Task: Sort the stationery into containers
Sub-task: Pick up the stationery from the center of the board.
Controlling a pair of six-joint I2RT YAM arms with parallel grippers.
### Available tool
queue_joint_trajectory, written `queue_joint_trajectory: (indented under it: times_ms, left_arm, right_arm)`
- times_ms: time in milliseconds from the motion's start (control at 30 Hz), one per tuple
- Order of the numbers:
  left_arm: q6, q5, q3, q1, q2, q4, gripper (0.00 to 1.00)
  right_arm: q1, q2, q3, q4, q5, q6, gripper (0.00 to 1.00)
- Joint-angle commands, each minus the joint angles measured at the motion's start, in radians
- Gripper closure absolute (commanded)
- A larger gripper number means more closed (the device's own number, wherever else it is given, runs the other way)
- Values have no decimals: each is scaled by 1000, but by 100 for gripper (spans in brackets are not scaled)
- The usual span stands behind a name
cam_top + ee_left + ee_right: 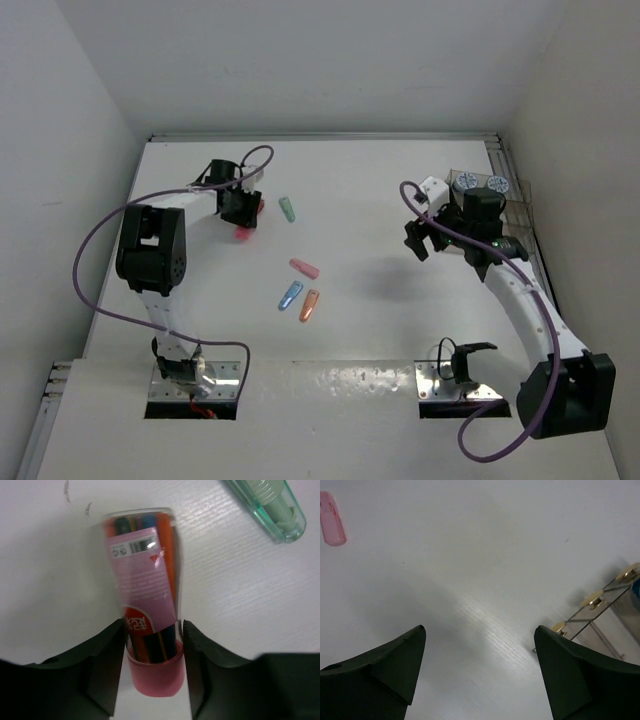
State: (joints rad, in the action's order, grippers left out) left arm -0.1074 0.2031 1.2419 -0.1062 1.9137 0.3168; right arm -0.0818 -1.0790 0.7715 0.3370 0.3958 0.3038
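On the white desk [350, 180], the right gripper [425, 238] [480, 630] hangs wide open beside the clear box [518, 215] at the far right edge, the left gripper [238, 205] [153, 630] clamps the pink pen tube [145, 570] near the far left corner, and a green capsule [270, 505] lies just beside it.

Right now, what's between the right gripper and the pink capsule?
Nothing. Only bare table lies between the right gripper and the pink capsule, as the right wrist view and the top view both show.

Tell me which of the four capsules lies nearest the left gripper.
The green capsule, alone beside the left gripper; the pink, blue and orange ones cluster mid-table.
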Motion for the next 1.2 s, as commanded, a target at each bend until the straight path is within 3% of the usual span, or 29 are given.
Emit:
queue_joint_trajectory:
  times_ms: [0, 67, 133, 200, 400, 600, 867, 1167]
  left_arm:
    - [-14, 27, 30, 3, 11, 21, 56]
    - [-20, 44, 30, 8, 11, 30, 63]
    - [-38, 119, 37, 19, 13, 59, 77]
    - [-69, 296, 62, 40, 8, 112, 92]
    - [-138, 758, 128, 50, -90, 319, 100]
    - [-163, 998, 160, -6, -163, 550, 100]
    - [-100, 1081, -13, -81, -306, 501, 100]
    - [-75, 1049, -64, -125, -358, 485, 100]
  right_arm:
    - [-27, 31, -12, -113, 15, 200, 12]
    - [-33, 24, -8, -133, 26, 241, 12]
    - [-48, 22, -5, -145, 57, 303, 12]
    - [-73, 25, -17, -190, 80, 348, 12]
    - [-168, 2, -50, -398, 123, 409, 11]
    - [-280, -41, -104, -669, 208, 526, 9]
    - [-446, -114, -141, -782, 317, 771, 5]
    - [-552, -170, -98, -655, 314, 986, 5]
